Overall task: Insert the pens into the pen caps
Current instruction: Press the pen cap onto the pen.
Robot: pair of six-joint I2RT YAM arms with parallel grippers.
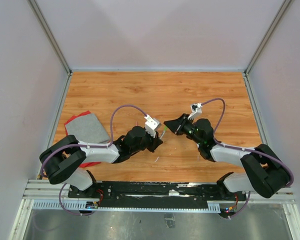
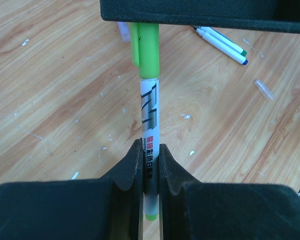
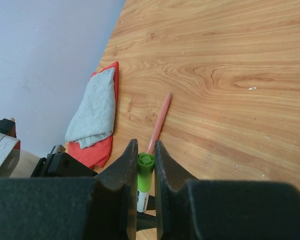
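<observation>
Left wrist view, finding one: your left gripper [image 2: 150, 152] is clamped tight on the lower barrel of a white pen [image 2: 150, 115] with black lettering. The pen's green tail pokes out below the fingers [image 2: 134, 167]. Its far end sits inside a green cap [image 2: 145, 47], and the cap's rim meets the barrel with no tip showing. I judge this pair joined or all but joined. Whether it has seated fully cannot be told.

Right wrist view confirms your right gripper [image 3: 145, 150] is closed on that same green cap, pinching it from both sides.

Outstanding items:
- Two pens [image 2: 222, 42] lie side by side on the table [image 2: 55, 100] beyond the cap, one green-ended and one blue-ended.
- A pale loose cap [image 2: 264, 89] lies apart from them.
- A pale stub [image 2: 123, 31] sits just beside the green cap, partly hidden.
- An orange pen [image 3: 159, 122] lies near a grey cloth [image 3: 95, 110] folded on a red cloth [image 3: 97, 150].

Whether any of these pens is capped is too small to tell. Count most of the job as left.

Pose, top external view: both arms reach inward from their bases with forearms low. The wrists face each other over the near middle of the table, and the pen bridges the gap between them.
</observation>
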